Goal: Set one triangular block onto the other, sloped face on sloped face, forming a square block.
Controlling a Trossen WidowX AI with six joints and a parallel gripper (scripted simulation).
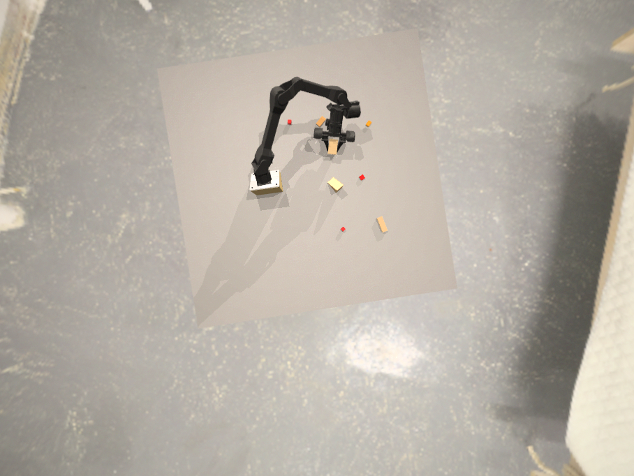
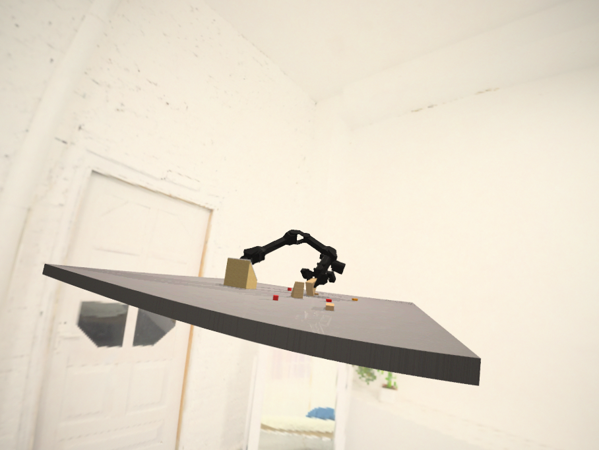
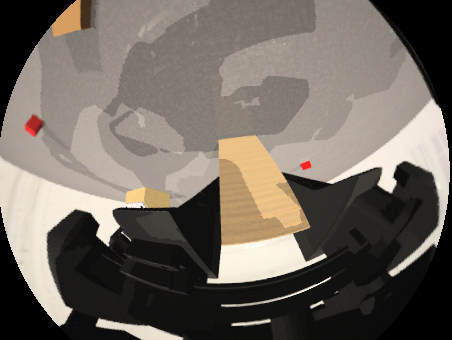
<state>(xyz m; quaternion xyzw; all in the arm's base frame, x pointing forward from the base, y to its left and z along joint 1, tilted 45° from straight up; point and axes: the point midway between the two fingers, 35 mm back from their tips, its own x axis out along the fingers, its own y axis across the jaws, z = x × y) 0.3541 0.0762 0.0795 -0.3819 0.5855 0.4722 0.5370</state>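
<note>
My gripper (image 1: 333, 145) (image 2: 316, 284) (image 3: 244, 177) is shut on one triangular block (image 1: 332, 148) (image 2: 310, 287) (image 3: 250, 200), a light wooden piece tilted between the fingers. It appears raised off the table. The other triangular block (image 1: 335, 183) (image 2: 297, 289) stands on the table, below the gripper in the top view and just left of the held block in the exterior view. The two look apart in the top view. The standing block does not show in the wrist view, where the held block and fingers cover part of the scene.
Red cubes (image 1: 289, 121) (image 1: 362, 177) (image 1: 343, 229) lie around the standing block. An orange block (image 1: 320, 121) (image 3: 70, 19) and a small orange piece (image 1: 368, 123) (image 2: 355, 299) lie behind the gripper. A wooden block (image 1: 382, 224) (image 2: 329, 307) lies farther out. The arm's base box (image 2: 238, 273) stands left.
</note>
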